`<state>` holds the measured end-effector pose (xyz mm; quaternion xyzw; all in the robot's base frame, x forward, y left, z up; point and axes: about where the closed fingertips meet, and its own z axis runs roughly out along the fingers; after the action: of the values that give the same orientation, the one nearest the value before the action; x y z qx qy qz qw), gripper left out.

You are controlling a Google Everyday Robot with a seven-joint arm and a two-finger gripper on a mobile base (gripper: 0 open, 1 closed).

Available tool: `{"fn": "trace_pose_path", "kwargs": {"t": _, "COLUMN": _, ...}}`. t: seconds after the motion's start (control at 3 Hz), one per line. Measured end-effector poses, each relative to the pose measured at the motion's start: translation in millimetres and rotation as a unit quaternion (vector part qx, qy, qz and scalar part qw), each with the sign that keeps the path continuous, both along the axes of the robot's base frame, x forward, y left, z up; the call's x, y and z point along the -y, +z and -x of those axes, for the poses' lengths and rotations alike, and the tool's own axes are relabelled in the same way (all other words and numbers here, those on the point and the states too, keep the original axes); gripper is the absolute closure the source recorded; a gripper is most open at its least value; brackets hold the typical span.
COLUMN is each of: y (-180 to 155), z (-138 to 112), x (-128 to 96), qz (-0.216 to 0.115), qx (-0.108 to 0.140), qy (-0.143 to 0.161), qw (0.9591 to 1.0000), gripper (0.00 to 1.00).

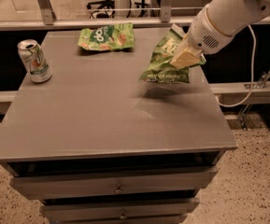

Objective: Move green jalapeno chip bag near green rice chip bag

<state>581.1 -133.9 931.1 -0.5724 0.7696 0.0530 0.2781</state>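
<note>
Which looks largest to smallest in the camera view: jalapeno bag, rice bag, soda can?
1. green jalapeno chip bag, held by the hand above the table.
2. green rice chip bag; lies flat farther back, so unsure.
3. can, clearly smallest.

Reaches in from the upper right corner as a white arm (246, 3), slanting down and to the left; thickens into a rounded wrist (209, 31) with a tan band and a dark vent grille on its side; ends in the gripper (185, 59), right of centre in the upper half of the view; clamps pale tan fingers (188, 56) on the green jalapeno chip bag (162, 66), held aloft and hanging down-left.
</note>
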Motion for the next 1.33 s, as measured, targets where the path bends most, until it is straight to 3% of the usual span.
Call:
{"fn": "trace_pose_path", "kwargs": {"t": 0.33, "y": -7, "z": -41, "x": 17, "qz": -0.029, "qx": 0.021, "qy": -0.020, "qw": 0.9991, "gripper": 1.00}}
{"fn": "trace_pose_path", "kwargs": {"t": 0.67, "y": -9, "z": -116, "x": 42, "qz": -0.054, "qx": 0.053, "qy": -0.043, "qw": 0.9962, "gripper": 1.00}}
{"fn": "trace_pose_path", "kwargs": {"t": 1.0, "y": -2, "z": -157, "x": 50, "qz": -0.069, "qx": 0.075, "qy": -0.051, "qw": 0.9935, "gripper": 1.00}}
{"fn": "trace_pose_path", "kwargs": {"t": 1.33, "y": -12, "z": -192, "x": 18, "qz": -0.081, "qx": 0.075, "qy": -0.022, "qw": 0.9936, "gripper": 1.00}}
